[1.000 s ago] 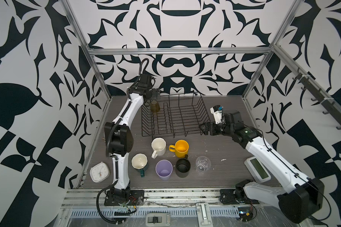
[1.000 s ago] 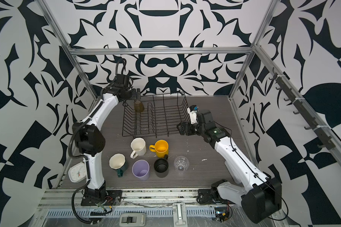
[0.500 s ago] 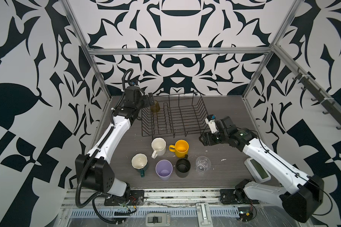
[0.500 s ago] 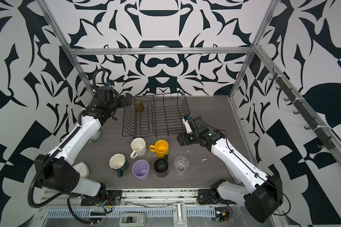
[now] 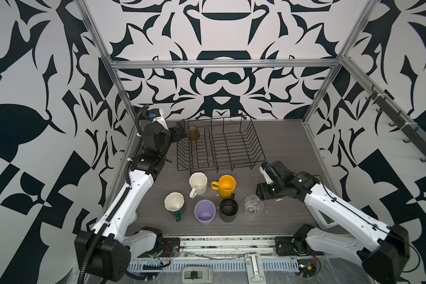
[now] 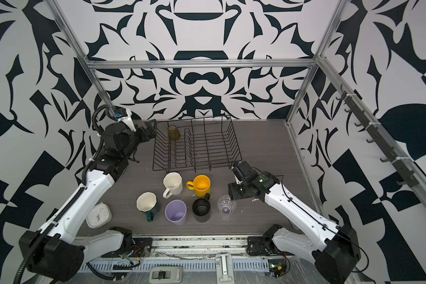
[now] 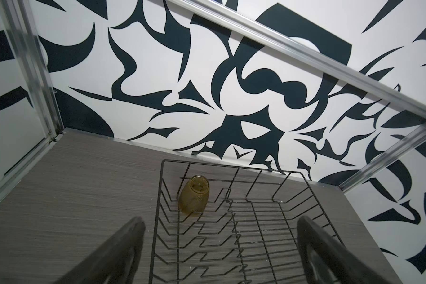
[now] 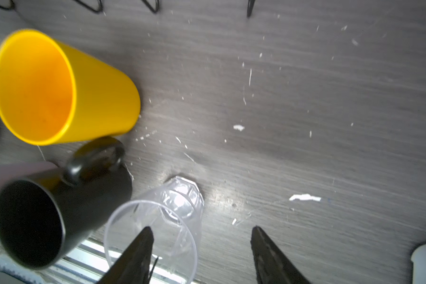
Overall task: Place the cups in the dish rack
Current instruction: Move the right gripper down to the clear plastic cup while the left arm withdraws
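1. Front row on the tabletop point(image 5: 280, 147), upright: dark-green mug point(image 5: 174, 204), lilac tumbler point(image 5: 204, 212), black mug point(image 5: 228, 209), clear tumbler point(image 5: 253, 206).
2. Right hand point(image 8: 201, 230) released, one finger at the clear tumbler's rim, nothing grasped.
3. Behind: cream mug point(image 5: 197, 183), yellow mug point(image 5: 227, 184).
4. Farthest: dish rack point(image 5: 231, 147) with amber tumbler point(image 5: 193, 133) mouth down in its far corner; left hand point(image 7: 220, 221) released just beside.

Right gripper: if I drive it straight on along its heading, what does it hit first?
Probably the clear tumbler: in the right wrist view one finger of the right gripper lines up with its open mouth, the other with the table beside it. Depth is unclear.
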Tool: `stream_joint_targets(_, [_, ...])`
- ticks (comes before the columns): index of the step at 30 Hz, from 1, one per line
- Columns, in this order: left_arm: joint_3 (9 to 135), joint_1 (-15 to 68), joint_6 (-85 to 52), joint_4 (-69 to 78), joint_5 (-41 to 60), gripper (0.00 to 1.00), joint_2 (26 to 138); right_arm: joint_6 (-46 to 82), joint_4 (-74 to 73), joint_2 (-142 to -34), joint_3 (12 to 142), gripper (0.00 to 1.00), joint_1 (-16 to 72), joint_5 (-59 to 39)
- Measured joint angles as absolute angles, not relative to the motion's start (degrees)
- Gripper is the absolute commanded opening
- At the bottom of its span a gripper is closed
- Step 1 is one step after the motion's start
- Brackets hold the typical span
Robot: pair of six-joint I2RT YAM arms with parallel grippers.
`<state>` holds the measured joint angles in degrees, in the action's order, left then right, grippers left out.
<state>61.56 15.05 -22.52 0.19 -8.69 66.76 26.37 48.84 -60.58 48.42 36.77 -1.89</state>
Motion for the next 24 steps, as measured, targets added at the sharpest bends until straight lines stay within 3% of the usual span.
stream_joint_targets(14, [61.39,14.90,-22.96,1.10,-8.71,0.99,66.26,31.86,49.89,-59.83,45.47,0.53,41.78,-1.85])
stream_joint_targets(24, [60.36,14.63,-22.94,0.99,-8.84,0.99,64.71,33.61,46.83,-65.60,44.36,0.36,43.66,-0.19])
